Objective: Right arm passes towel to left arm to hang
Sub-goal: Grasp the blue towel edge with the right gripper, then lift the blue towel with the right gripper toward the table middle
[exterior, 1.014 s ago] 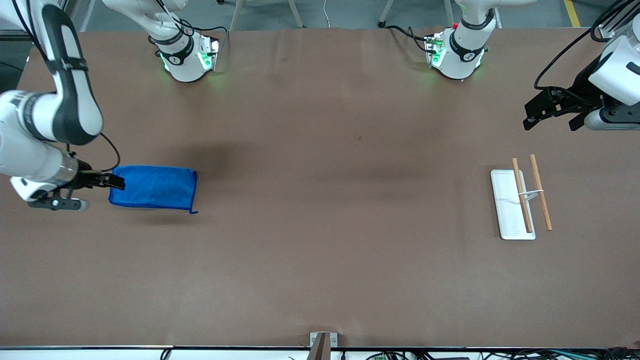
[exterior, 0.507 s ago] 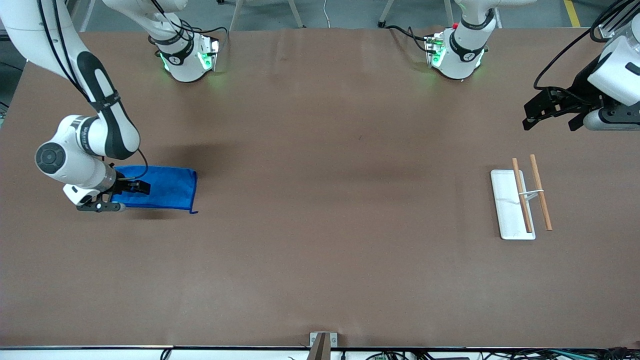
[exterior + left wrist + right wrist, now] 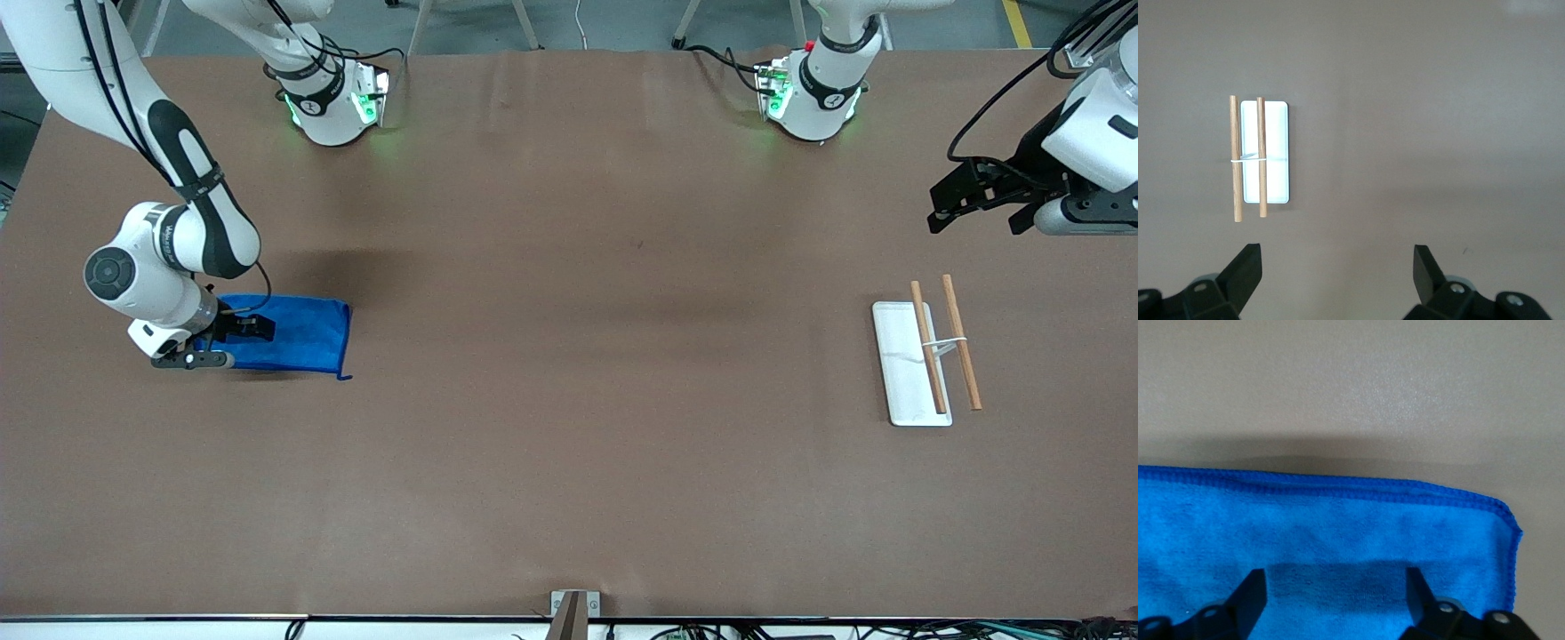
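My right hand [image 3: 253, 328], fingers spread, straddles the towel [image 3: 298, 333] at its nine-o'clock end; a shallow pinch risks slipping. Left hand [image 3: 956, 197] waits open.

High front camera looks down across the whole table [image 3: 569, 462], facing both arm bases along its top edge. Left wrist camera hangs high, gazing straight down at the white tray [image 3: 1275, 120] with two wooden rods [image 3: 1237, 158], shared with the front view. Right wrist camera sits very close over the towel [image 3: 1325, 533], also seen from the front.
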You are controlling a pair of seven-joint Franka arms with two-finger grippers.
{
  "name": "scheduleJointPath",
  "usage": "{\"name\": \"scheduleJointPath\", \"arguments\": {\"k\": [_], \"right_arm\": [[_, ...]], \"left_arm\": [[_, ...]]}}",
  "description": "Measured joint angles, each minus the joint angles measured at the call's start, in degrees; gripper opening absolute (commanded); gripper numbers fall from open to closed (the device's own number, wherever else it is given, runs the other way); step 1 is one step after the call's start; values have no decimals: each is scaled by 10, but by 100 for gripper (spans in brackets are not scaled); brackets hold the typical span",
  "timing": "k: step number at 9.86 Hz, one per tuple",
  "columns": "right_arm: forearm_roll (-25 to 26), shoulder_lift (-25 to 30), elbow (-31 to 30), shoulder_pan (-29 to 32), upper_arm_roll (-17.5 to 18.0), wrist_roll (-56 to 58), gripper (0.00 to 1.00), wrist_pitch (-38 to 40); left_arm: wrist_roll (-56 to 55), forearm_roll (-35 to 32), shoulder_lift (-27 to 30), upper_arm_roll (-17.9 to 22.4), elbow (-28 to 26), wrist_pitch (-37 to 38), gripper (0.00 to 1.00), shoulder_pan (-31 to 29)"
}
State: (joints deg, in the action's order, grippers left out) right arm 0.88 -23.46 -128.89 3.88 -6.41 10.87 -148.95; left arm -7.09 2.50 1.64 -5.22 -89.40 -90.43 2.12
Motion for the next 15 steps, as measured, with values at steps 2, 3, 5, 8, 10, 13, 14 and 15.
{"name": "scheduleJointPath", "arguments": {"k": [2, 3, 5, 8, 10, 13, 14, 15], "right_arm": [[0, -1, 0, 1, 0, 0, 27, 0], [0, -1, 0, 1, 0, 0, 12, 0], [0, -1, 0, 1, 1, 0, 1, 0], [0, -1, 1, 1, 2, 0, 1, 5], [-16, 17, 30, -1, 12, -1, 1, 91], [-48, 80, 204, -21, 32, -61, 1, 370], [-52, 89, 258, -38, 36, -100, 1, 425], [-53, 91, 301, -67, 38, -147, 1, 465]], "left_arm": [[0, 0, 0, -1, 0, 0, 100, 0], [0, 0, 0, -3, 0, 0, 100, 0], [0, 0, -1, -3, 0, 0, 100, 0], [0, 0, -2, -3, 0, 0, 100, 0], [0, 0, -3, -4, 0, 0, 100, 0], [0, 0, -3, -4, 0, 0, 100, 0], [0, 0, -3, -4, 0, 0, 100, 0], [0, 0, -3, -4, 0, 0, 100, 1]]}}
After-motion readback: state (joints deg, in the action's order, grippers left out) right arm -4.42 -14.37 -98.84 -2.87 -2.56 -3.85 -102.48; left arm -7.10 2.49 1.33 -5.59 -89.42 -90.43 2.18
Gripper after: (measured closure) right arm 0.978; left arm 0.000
